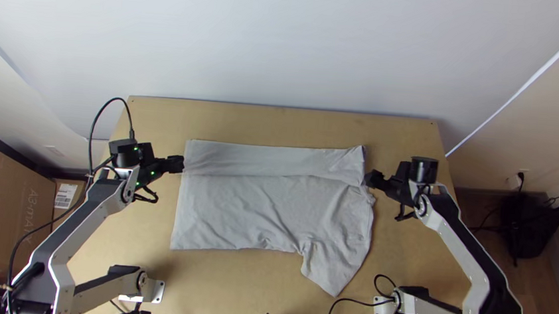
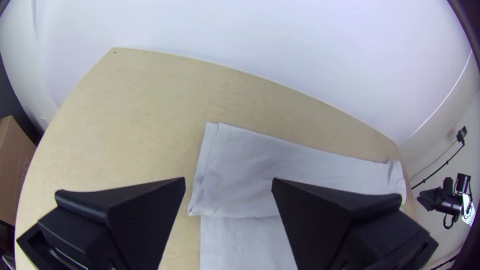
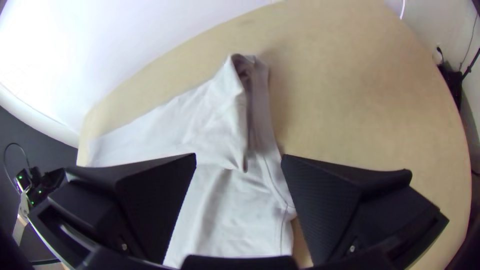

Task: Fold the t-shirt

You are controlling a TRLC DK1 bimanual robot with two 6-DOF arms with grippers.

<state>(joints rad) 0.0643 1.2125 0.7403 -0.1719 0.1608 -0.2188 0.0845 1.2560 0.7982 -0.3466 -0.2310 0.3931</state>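
The t-shirt (image 1: 255, 212) is laid out on the table (image 1: 236, 287), between the two arms, with its far part turned back over the body as a long strip (image 1: 259, 161). That strip is probably made to bring one sleeve inward; what appears to be the other sleeve (image 1: 332, 268) is left sticking out from the near side, towards the right arm's base.

The left gripper (image 1: 174, 164) is held at one end of the strip, its fingers parted and nothing grasped. The right gripper (image 1: 372, 179) is placed at the opposite end, likewise spread and unloaded. By this pairing — one at each end — the fold seems to be kept within reach of both, so that it can be adjusted evenly. At the right end the cloth is rumpled, and its corner (image 3: 237, 80) is propped up rather than pressed flat, so some smoothing may be called for there.

The task is judged to be partway done: the near side, sleeve included, is yet to be folded over. If only one end were lifted, the strip could be skewed or pulled open.
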